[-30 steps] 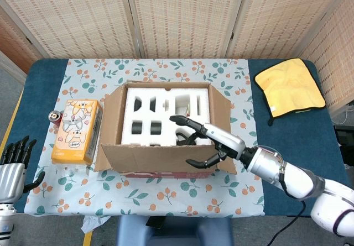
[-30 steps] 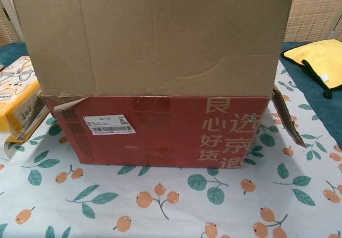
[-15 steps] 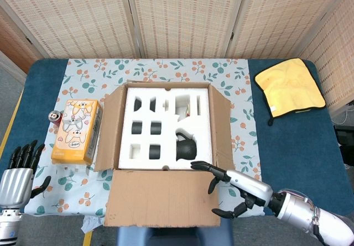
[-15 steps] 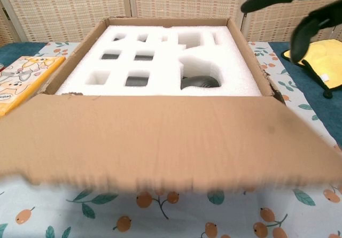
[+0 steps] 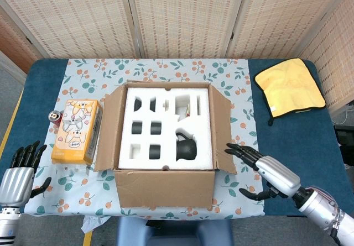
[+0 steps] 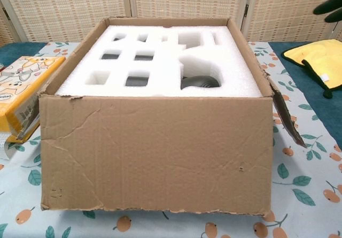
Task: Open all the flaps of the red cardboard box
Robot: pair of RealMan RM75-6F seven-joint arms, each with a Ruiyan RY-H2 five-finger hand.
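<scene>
Red cardboard box (image 5: 164, 135): flaps all folded outward, white foam insert (image 5: 166, 129) exposed, front flap (image 6: 155, 155) hanging down. Box sits just left of the right hand (image 5: 264, 171), apart from it. Right hand empty, fingers spread. Left hand (image 5: 17, 171) empty, fingers apart, well left of box; orange carton (image 5: 76, 131) between them.

Bright, even overhead light fills both views; shadows stay soft, nothing glares, and focus is sharp without blur.

Woven reed screen panels (image 5: 182, 16) behind, blue table (image 5: 293, 141), floral tablecloth (image 5: 166, 69), grey floor (image 5: 8, 91)
</scene>
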